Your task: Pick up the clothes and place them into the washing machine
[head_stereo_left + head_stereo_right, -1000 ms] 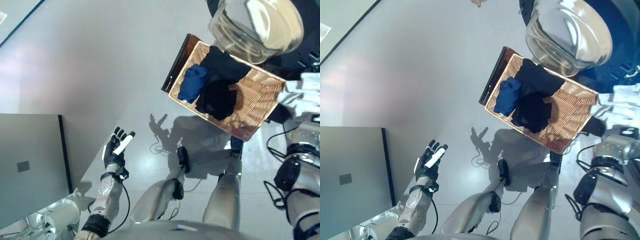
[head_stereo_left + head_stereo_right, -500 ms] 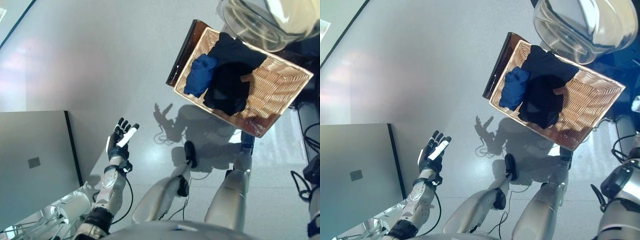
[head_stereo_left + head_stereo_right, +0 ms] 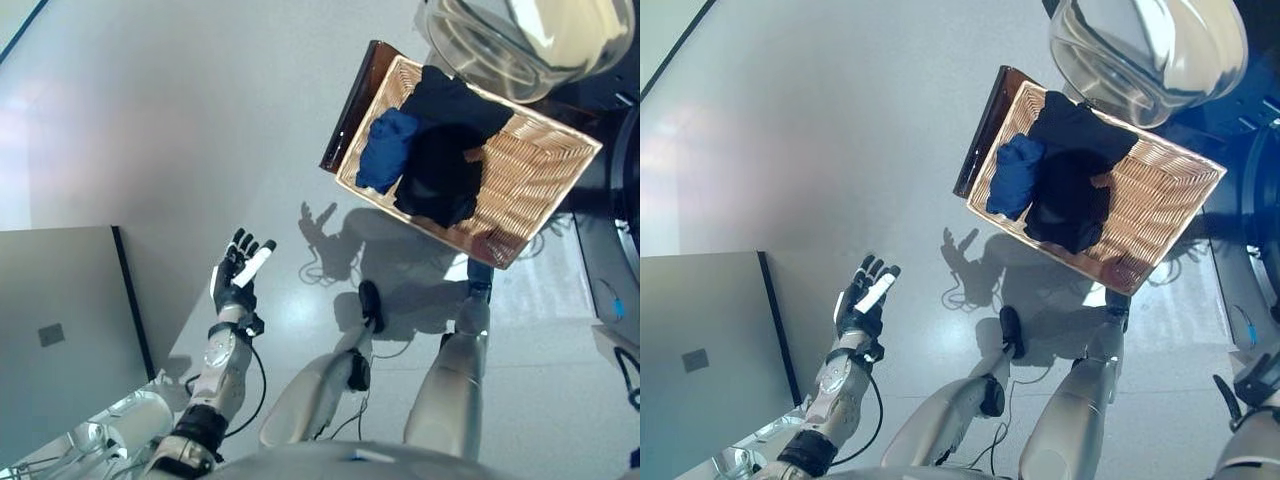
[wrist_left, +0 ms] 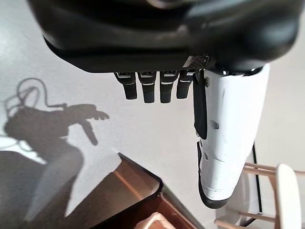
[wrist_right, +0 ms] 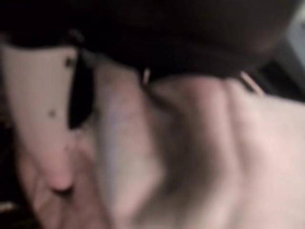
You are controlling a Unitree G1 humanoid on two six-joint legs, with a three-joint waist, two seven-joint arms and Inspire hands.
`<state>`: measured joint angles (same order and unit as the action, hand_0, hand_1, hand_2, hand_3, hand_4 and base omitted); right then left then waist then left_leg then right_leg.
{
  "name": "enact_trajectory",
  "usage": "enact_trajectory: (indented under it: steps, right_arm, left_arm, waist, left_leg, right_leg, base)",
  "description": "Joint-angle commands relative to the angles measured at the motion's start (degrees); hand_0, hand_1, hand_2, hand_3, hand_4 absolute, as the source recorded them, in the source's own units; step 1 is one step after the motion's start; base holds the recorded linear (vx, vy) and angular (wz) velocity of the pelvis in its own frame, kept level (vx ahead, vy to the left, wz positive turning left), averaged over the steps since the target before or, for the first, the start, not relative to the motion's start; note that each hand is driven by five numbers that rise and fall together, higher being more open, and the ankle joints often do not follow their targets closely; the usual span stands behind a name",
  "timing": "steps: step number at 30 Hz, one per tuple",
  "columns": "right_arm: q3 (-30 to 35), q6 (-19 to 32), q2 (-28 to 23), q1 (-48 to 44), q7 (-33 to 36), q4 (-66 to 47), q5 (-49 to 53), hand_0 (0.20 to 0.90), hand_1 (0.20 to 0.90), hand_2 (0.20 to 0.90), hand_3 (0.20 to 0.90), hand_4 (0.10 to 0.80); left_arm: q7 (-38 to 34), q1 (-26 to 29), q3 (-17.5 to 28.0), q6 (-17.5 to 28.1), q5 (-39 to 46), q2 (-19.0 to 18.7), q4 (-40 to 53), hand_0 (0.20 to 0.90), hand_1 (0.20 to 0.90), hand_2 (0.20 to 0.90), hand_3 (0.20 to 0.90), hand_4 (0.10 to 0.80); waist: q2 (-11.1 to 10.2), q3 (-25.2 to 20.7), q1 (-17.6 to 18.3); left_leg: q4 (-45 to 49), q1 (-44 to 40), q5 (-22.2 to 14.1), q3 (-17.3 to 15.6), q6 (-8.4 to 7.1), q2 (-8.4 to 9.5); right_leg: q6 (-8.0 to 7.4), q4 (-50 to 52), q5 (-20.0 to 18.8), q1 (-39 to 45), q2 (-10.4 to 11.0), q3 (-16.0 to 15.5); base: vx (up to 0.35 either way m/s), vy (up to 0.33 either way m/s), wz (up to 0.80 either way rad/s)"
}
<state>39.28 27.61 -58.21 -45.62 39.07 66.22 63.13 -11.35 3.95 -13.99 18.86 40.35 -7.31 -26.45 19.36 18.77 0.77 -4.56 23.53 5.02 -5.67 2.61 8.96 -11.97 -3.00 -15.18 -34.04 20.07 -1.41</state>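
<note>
Clothes lie in a wicker basket (image 3: 540, 170) that rests on a wooden stand: a blue garment (image 3: 385, 150) at the basket's end by the stand's dark brown edge, and a black garment (image 3: 445, 160) just beside it, spread across the middle, the two touching. The woven far end of the basket is bare. The washing machine's glass door (image 3: 520, 45) hangs open over the basket's far corner. The left robot hand (image 3: 238, 275) is held above the floor, well apart from the basket, fingers straight and spread, thumb in its white cover, holding nothing. The right robot hand (image 5: 52, 119) shows only in its wrist view, pressed close against pale, blurred cloth; whether its fingers grip it cannot be told.
</note>
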Motion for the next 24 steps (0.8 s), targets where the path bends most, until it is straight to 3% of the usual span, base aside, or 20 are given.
enact_trajectory:
  steps: [1, 8, 9, 10, 24]
  right_arm:
    - [-0.4, 9.7, -7.7, 7.7, 1.6, -5.2, -4.5, 0.200, 0.200, 0.200, 0.200, 0.300]
    - [-1.3, 7.5, -9.6, 7.2, 1.0, -2.3, -4.0, 0.200, 0.200, 0.200, 0.200, 0.300]
    - [-1.5, 7.3, -9.6, 7.2, 0.8, -2.0, -3.8, 0.406, 0.406, 0.406, 0.406, 0.447]
    - [-1.7, 7.1, -9.6, 7.1, 0.7, -1.6, -3.5, 0.900, 0.900, 0.900, 0.900, 0.800]
    - [-3.9, 5.0, -8.4, 5.7, -1.3, 1.0, -1.2, 0.900, 0.900, 0.900, 0.900, 0.800]
  left_arm:
    - [-1.4, -2.8, 5.8, 5.0, 0.1, -2.5, 0.2, 0.900, 0.900, 0.900, 0.900, 0.800]
    - [-1.1, -4.0, 6.0, 4.9, 0.1, -2.7, 0.7, 0.900, 0.900, 0.900, 0.900, 0.800]
    - [-1.0, -4.0, 5.9, 4.9, 0.1, -2.7, 0.7, 0.900, 0.900, 0.900, 0.900, 0.800]
    - [-1.0, -4.0, 5.9, 4.9, 0.0, -2.7, 0.5, 0.900, 0.900, 0.900, 0.900, 0.800]
    - [-0.8, -4.6, 6.9, 5.0, 1.3, -3.1, 2.0, 0.900, 0.900, 0.900, 0.900, 0.800]
  waist:
    - [-1.9, -4.4, 3.0]
    - [-1.3, -4.7, 2.7]
    - [-1.3, -4.7, 2.7]
    - [-1.4, -4.7, 2.7]
    - [-1.9, -5.4, 2.3]
  left_leg:
    - [-0.4, -4.8, -4.2, -0.5, -10.40, -6.04]
    - [-0.4, -4.5, -4.3, -1.0, -10.29, -6.16]
    - [-0.4, -4.5, -4.4, -1.0, -10.28, -6.17]
    - [-0.4, -4.4, -4.3, -1.1, -10.32, -6.19]
    - [-0.4, -4.4, -4.5, -0.8, -10.48, -6.02]
  right_leg:
    - [-0.46, 10.3, 7.1, 0.5, 2.0, 1.5]
    - [-0.19, 9.6, 6.8, 0.1, 1.9, 1.8]
    - [-0.15, 9.4, 6.7, 0.1, 1.8, 1.8]
    - [-0.12, 9.4, 6.6, 0.0, 1.8, 1.8]
    - [0.14, 8.7, 6.5, 1.0, 1.7, 1.4]
  base:
    - [0.032, 0.067, -0.13]
    - [0.011, 0.012, -0.04]
    - [0.000, 0.000, 0.00]
    - [0.000, 0.000, 0.00]
    - [0.003, 0.000, 0.00]
